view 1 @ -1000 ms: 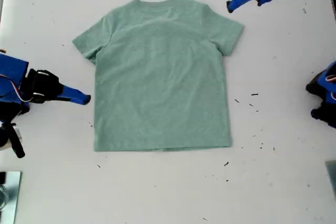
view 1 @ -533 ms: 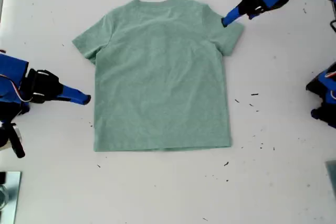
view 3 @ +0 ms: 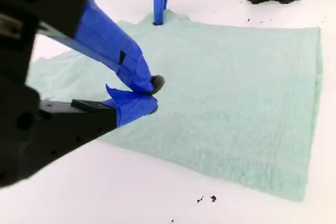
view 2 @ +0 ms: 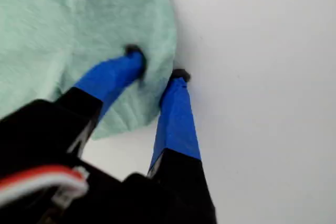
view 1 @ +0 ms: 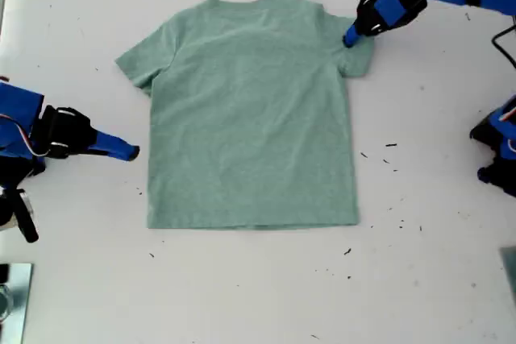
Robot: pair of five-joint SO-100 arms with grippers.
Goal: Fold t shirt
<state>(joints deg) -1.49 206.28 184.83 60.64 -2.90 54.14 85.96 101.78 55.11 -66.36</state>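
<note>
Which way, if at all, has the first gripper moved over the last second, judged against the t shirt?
Yes. My first gripper has come down from the bare table beyond the t shirt onto the sleeve at the exterior view's right, moving toward the exterior view's lower left.

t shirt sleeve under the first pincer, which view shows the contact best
The first wrist view: my first pincer straddles the sleeve edge of the t shirt, one fingertip on the cloth, one at the edge. The exterior view shows the whole shirt but the contact is small. The second wrist view shows it far off.
</note>
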